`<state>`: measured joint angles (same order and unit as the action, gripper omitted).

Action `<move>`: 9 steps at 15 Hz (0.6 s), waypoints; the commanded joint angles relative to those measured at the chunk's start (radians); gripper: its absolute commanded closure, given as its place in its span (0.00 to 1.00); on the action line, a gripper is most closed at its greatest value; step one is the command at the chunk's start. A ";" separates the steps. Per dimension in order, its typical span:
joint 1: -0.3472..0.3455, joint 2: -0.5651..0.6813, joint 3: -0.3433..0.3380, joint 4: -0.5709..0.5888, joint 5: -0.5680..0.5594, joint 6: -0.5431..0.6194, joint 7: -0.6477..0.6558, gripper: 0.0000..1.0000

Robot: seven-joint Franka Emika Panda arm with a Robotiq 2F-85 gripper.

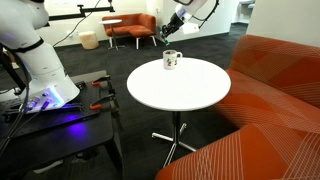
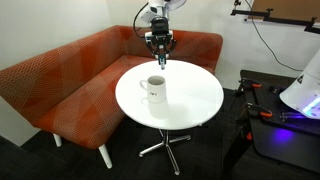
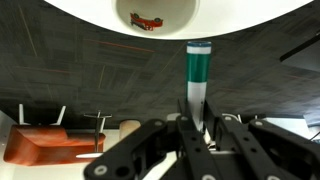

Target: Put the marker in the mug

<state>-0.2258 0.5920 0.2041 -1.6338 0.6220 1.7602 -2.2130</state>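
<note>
The white mug (image 1: 171, 61) with dark markings stands on the round white table (image 1: 180, 88); it also shows in an exterior view (image 2: 153, 89), and the wrist view looks down into its open top (image 3: 156, 14). My gripper (image 2: 160, 52) hangs in the air above the table, apart from the mug; it shows in an exterior view (image 1: 166, 36) too. Its fingers (image 3: 196, 125) are shut on the marker (image 3: 198, 75), whose green-teal band and pale tip stick out toward the mug.
An orange-red corner sofa (image 2: 70, 80) wraps round the table. A black cart (image 1: 60, 125) holds the robot base and red-handled tools. An orange seat stands further off on the dark carpet.
</note>
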 commanded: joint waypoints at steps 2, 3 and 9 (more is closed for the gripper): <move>0.017 0.088 -0.022 0.126 -0.003 -0.114 -0.057 0.95; 0.018 0.104 -0.023 0.145 -0.003 -0.132 -0.060 0.95; 0.027 0.178 -0.019 0.231 -0.003 -0.176 -0.055 0.95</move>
<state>-0.2181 0.7271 0.2005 -1.4777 0.6209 1.6368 -2.2565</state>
